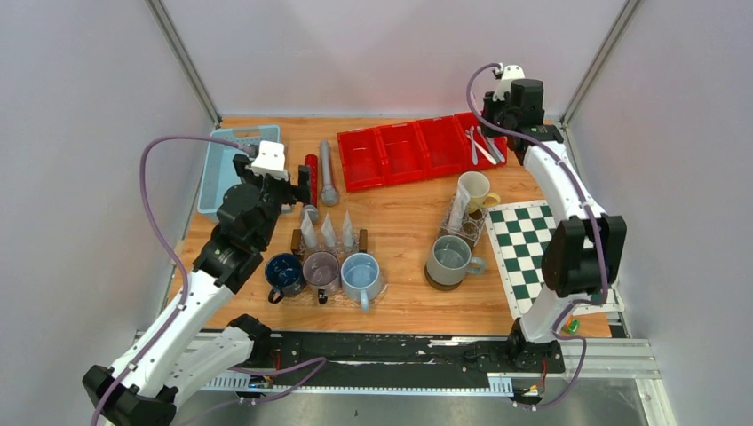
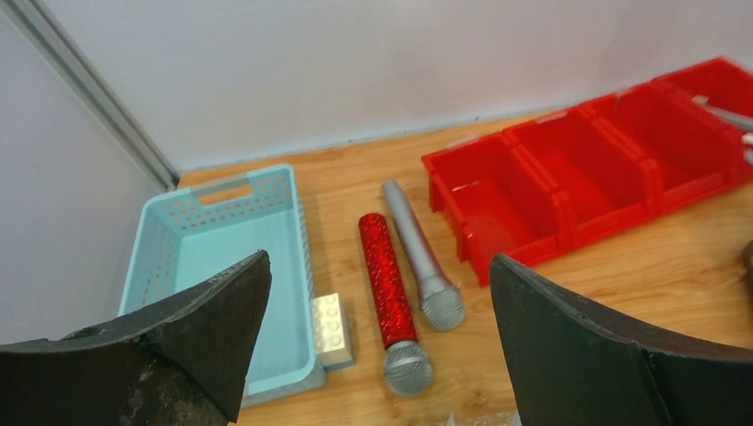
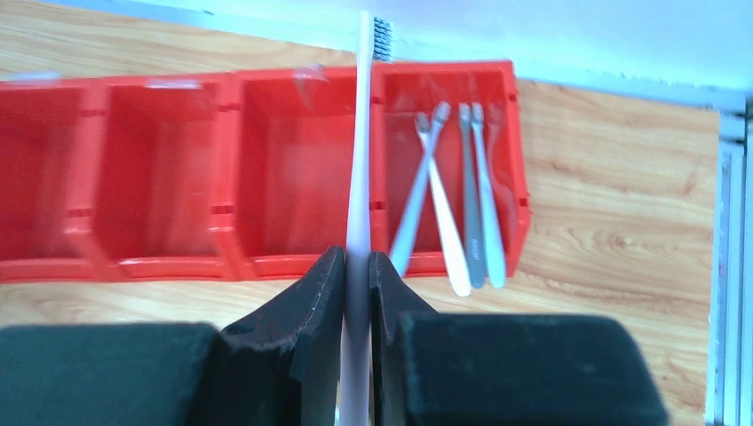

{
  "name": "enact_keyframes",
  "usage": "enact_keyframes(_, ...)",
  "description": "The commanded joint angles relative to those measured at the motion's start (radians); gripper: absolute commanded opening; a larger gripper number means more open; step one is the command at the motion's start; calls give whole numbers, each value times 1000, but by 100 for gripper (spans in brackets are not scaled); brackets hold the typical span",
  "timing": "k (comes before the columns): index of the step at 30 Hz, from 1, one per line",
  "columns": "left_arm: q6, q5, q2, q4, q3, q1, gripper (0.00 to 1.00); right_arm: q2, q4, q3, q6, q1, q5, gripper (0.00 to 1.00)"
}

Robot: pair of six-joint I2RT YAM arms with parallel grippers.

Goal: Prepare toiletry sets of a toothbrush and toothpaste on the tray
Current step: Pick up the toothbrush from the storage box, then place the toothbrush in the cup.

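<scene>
My right gripper (image 3: 356,259) is shut on the handle of a white toothbrush (image 3: 360,151), whose bristle head points away over the red bin row (image 3: 160,266). Several more toothbrushes (image 3: 466,204) lie in the rightmost red compartment. From above, that gripper (image 1: 491,122) hangs over the bin's right end. Three toothpaste tubes (image 1: 328,232) stand behind three mugs (image 1: 321,271) on what looks like a brown-edged tray (image 1: 296,240). Another tube (image 1: 457,211) leans by the cream mug (image 1: 476,188). My left gripper (image 2: 380,266) is open and empty above two microphones.
A red microphone (image 2: 384,280) and a grey one (image 2: 416,253) lie beside a light blue basket (image 2: 222,248) and a white brick (image 2: 330,330). A grey mug (image 1: 448,259) and a green chequered mat (image 1: 524,248) sit at the right.
</scene>
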Motion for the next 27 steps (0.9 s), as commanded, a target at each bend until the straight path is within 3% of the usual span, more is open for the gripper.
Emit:
enact_keyframes(1, -132, 59, -10, -91, 139, 6, 99, -189, 176, -110, 32, 80, -26, 0)
enact_keyframes(14, -376, 260, -11, -301, 353, 7, 96, -472, 528, -419, 15, 427, 14, 0)
enact_keyframes(27, -621, 381, 23, -268, 372, 7, 91, -535, 790, -607, -164, 741, 86, 0)
